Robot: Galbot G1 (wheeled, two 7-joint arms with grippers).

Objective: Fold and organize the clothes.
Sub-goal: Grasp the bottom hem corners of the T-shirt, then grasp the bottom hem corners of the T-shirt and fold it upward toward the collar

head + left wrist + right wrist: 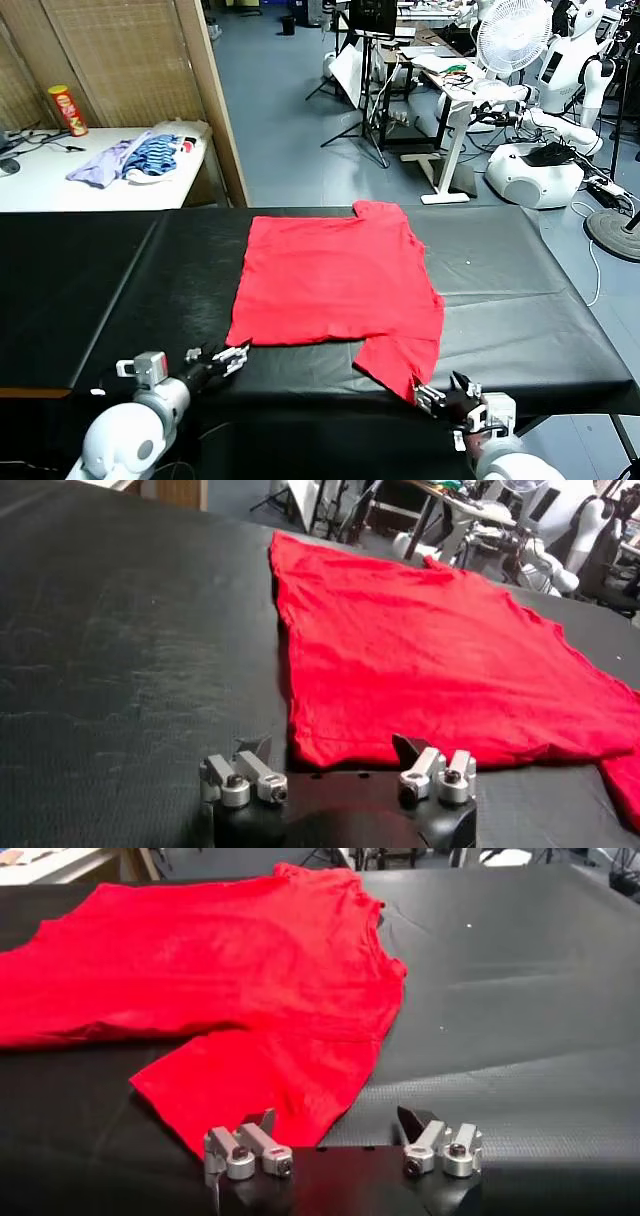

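Red T-shirt (pixel 335 280): flat on the black tabletop (pixel 100 290), in the middle, reaching from the far edge toward the near edge. Spread out unfolded, with a straight side on the robot's left. One sleeve (pixel 400 355) sticking out toward the near edge on the robot's right.

Left hand (pixel 237 355): low at the near edge of the tabletop, just beside the near left corner of the T-shirt. Fingers (pixel 420 765) spread wide apart, nothing between them. Shirt hem right in front of the tips in the left wrist view, touching or not cannot be told.

Right hand (pixel 447 392): at the near edge of the tabletop, just beside the tip of the sleeve. Fingers (pixel 425 1133) spread apart, holding nothing. Sleeve edge close to one finger in the right wrist view.

Tabletop: black, a bit wrinkled, bare around the T-shirt.

White table (pixel 60 185): far off on the robot's left, behind the tabletop. Pale purple cloth (pixel 100 162) and blue-striped cloth (pixel 155 155) in a heap on it. Red and yellow can (pixel 67 110) standing upright near them.

White fan (pixel 515 38): far back on the right, with white robots (pixel 575 60) near it.
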